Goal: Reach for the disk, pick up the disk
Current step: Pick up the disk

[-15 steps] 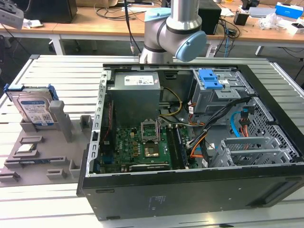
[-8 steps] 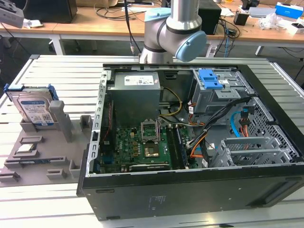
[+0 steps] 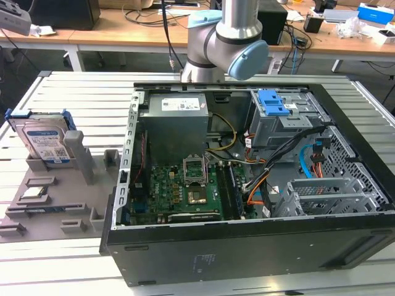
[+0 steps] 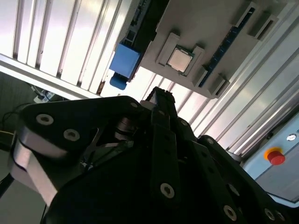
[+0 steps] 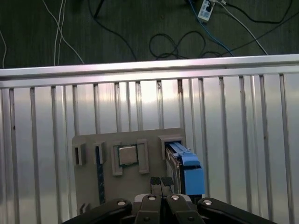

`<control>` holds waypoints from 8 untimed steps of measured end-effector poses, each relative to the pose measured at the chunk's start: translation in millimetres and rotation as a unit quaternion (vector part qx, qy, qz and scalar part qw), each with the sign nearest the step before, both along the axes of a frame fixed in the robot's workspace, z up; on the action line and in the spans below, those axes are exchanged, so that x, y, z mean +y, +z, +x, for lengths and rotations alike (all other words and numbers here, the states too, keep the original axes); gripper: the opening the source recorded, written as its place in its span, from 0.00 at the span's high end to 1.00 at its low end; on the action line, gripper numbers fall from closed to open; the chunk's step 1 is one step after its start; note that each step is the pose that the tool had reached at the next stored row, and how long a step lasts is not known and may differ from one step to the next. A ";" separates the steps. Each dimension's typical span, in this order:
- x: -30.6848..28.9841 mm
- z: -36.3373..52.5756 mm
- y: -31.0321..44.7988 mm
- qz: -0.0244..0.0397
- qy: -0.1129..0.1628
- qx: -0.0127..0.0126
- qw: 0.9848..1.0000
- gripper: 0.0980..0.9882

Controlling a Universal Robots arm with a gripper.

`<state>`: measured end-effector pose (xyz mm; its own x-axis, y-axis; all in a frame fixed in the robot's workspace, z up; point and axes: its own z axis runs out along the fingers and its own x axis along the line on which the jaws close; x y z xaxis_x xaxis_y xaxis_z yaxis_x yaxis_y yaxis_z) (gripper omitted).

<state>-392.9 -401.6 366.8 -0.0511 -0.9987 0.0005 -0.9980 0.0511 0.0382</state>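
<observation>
My claw (image 5: 161,183) hangs clenched on nothing over the grey holder (image 5: 88,140), where the disk (image 5: 176,156) stands on edge in a slot
In the first wrist view my two fingertips (image 5: 156,183) press together, clear of the disk, whose blue bracket (image 5: 192,173) shows just past them; the square processor chip (image 5: 127,155) sits in the neighbouring pocket. The holder lies on the slatted aluminium table (image 5: 233,116). In the exterior view the disk is at the exterior view's left, well apart from the open computer case (image 3: 247,253), with my arm (image 3: 225,43) standing behind the case and cluttered desks (image 3: 123,31) beyond
</observation>
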 end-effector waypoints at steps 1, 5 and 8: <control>0.0 0.0 0.0 0.000 0.001 0.000 1.000 0.92; 0.0 0.0 0.0 0.000 0.004 0.000 1.000 0.64; 0.0 0.0 0.0 0.000 0.006 0.000 1.000 0.57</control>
<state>-392.9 -401.5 366.8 -0.0401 -0.9992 0.0005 -0.9985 0.0400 0.0382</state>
